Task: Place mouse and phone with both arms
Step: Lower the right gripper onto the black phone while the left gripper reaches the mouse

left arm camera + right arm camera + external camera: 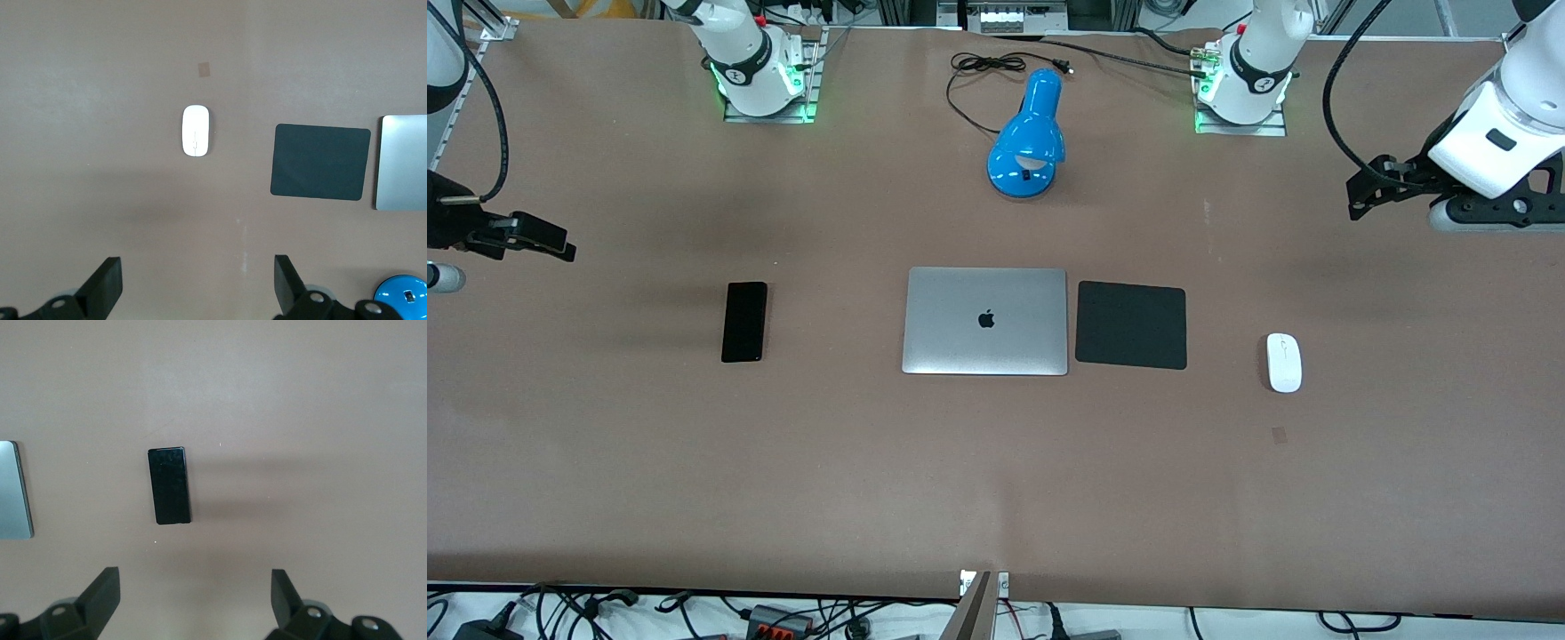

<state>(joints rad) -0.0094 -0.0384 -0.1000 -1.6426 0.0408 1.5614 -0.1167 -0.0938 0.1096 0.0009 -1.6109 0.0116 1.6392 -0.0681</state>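
Right gripper (560, 244) is raised over bare table at the right arm's end, fingers (100, 593) spread wide, holding nothing. Phone (744, 322) lies flat, face up, toward the right arm's end of the table, well apart from the laptop (985, 321); long axis runs from the bases toward the front camera. Laptop is closed, at table centre, with the mouse pad (1131, 325) just beside it. Blue desk lamp (1029, 138) sits farther from the camera than the laptop, cord coiled by it. Mouse (1284, 362) rests toward the left arm's end, near the pad but apart, same long-axis direction. Left gripper (1360, 191) is raised over that end, fingers (107, 283) parted, empty. Surface: brown table (996, 480); cables (783, 613) along the camera-side edge.
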